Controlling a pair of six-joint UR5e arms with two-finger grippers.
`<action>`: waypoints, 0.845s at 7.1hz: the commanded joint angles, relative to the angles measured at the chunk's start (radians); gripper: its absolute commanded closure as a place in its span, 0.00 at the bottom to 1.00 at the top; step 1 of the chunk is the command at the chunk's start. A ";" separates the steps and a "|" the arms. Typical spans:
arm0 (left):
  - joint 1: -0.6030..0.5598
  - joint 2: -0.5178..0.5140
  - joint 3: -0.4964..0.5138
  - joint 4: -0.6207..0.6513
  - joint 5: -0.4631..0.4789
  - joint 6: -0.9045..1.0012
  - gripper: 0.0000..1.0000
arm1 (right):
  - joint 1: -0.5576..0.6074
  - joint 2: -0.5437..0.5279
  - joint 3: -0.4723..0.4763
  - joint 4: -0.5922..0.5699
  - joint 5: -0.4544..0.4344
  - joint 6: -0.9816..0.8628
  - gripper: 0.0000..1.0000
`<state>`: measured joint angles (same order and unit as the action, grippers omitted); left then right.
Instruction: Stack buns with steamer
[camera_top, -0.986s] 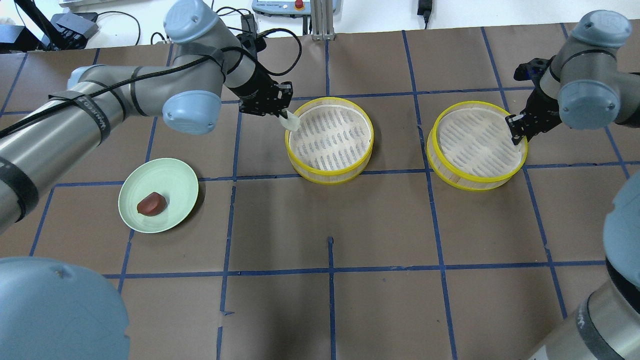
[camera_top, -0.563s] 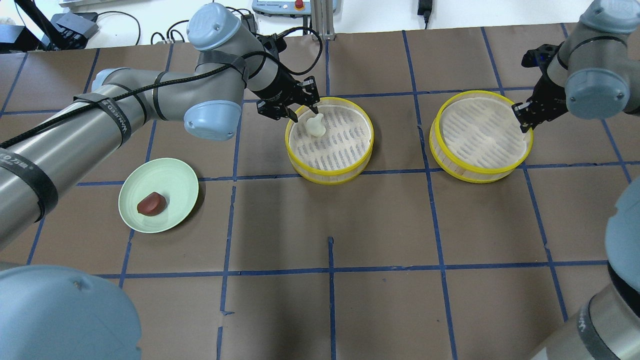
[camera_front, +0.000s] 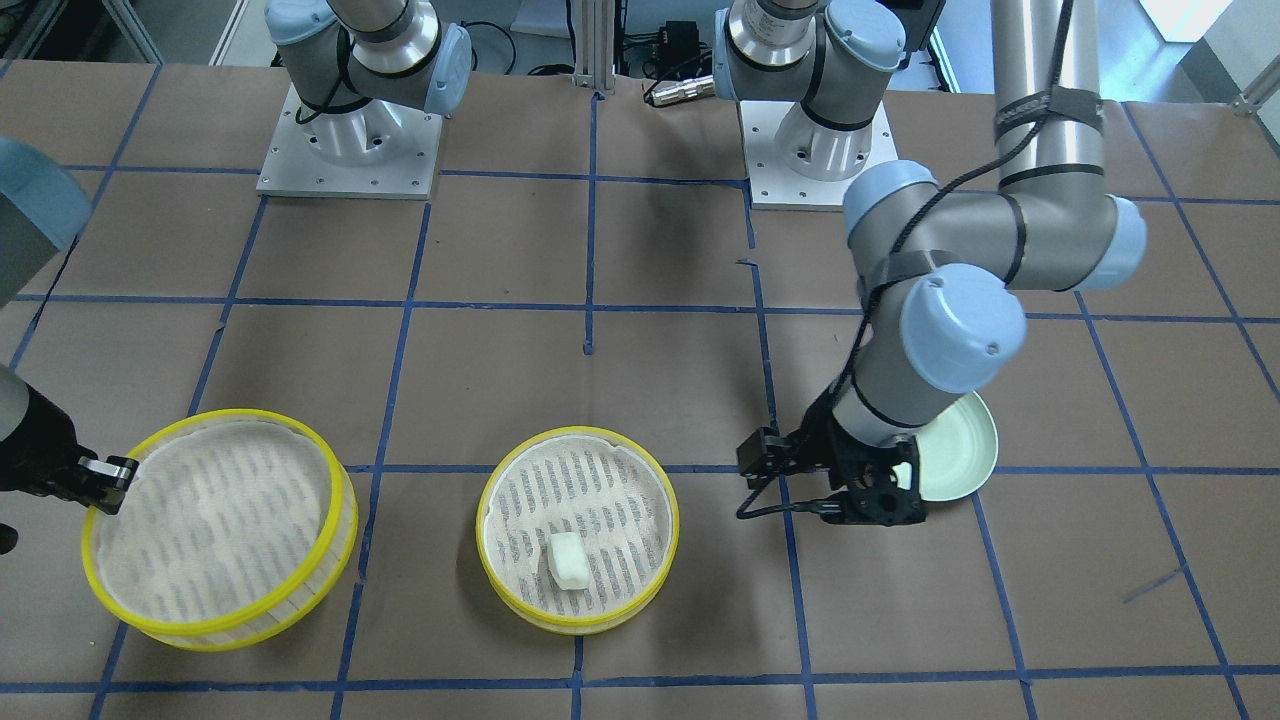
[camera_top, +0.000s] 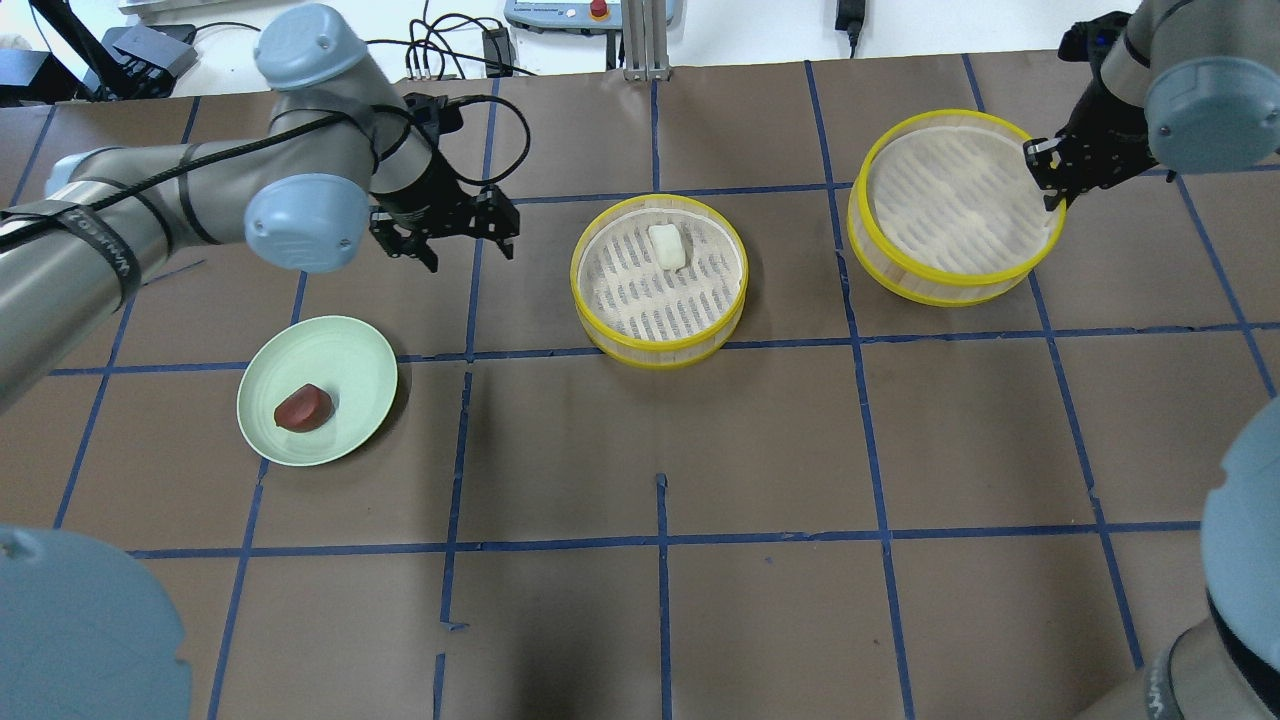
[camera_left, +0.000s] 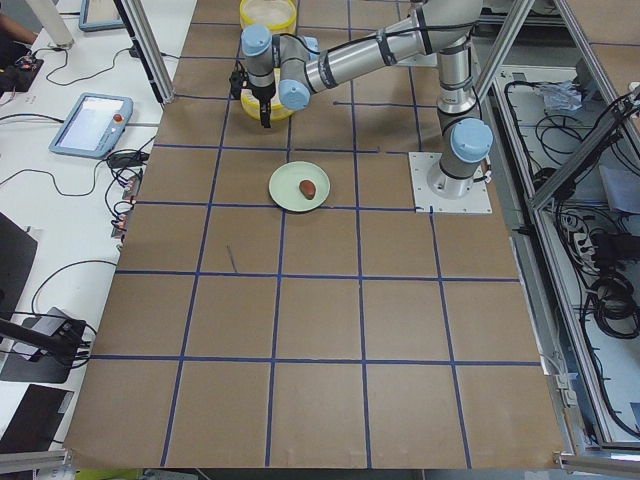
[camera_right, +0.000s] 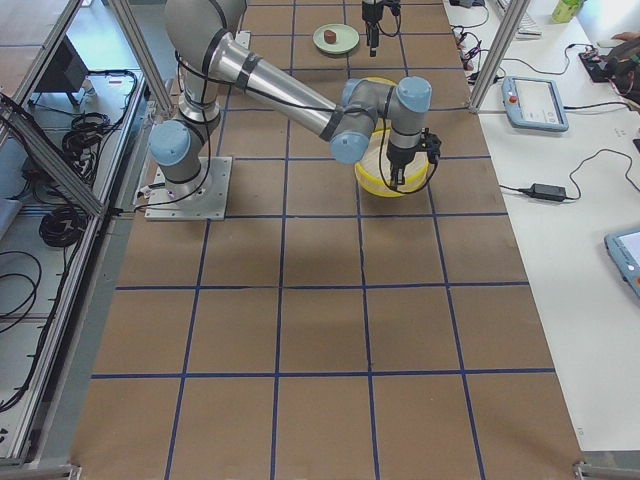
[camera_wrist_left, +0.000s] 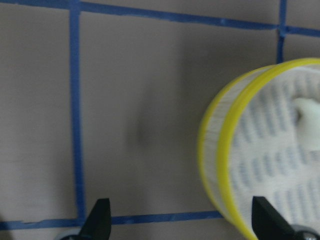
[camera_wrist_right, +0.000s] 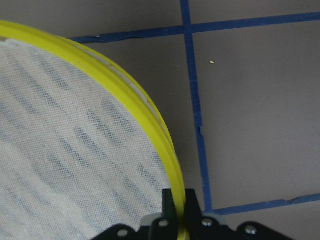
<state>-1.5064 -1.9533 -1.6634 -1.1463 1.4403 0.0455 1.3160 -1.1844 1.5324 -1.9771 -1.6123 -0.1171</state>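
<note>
Front view: small white rounded-block bun (camera_front: 567, 560) sits in the middle yellow-rimmed bamboo steamer tray (camera_front: 600, 622); my left arm (camera_front: 960, 330) hides the other bun. Overhead: reddish-brown rounded bun (camera_top: 303, 407) waits on the pale green plate (camera_top: 345, 335), left gripper (camera_top: 445, 238) spread wide, empty, hovering between plate and tray. Right wrist: right gripper (camera_wrist_right: 175, 197) pinched on the rim of the second yellow-rimmed steamer tray (camera_wrist_right: 120, 82). One bun in; I reckon one bun plus stacking remain.

Yellow steamer rim (camera_wrist_right: 131, 100) inside pincer (camera_wrist_right: 176, 200)
</note>
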 joint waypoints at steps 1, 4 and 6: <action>0.112 0.004 -0.074 -0.127 0.218 0.398 0.00 | 0.194 0.005 -0.049 0.047 0.003 0.356 0.95; 0.163 -0.028 -0.197 0.017 0.402 0.606 0.00 | 0.380 0.028 -0.054 0.050 0.009 0.618 0.95; 0.163 -0.067 -0.228 0.055 0.410 0.614 0.46 | 0.433 0.048 -0.032 0.067 0.017 0.695 0.95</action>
<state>-1.3448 -2.0016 -1.8735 -1.1252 1.8370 0.6438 1.7157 -1.1481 1.4918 -1.9142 -1.6013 0.5296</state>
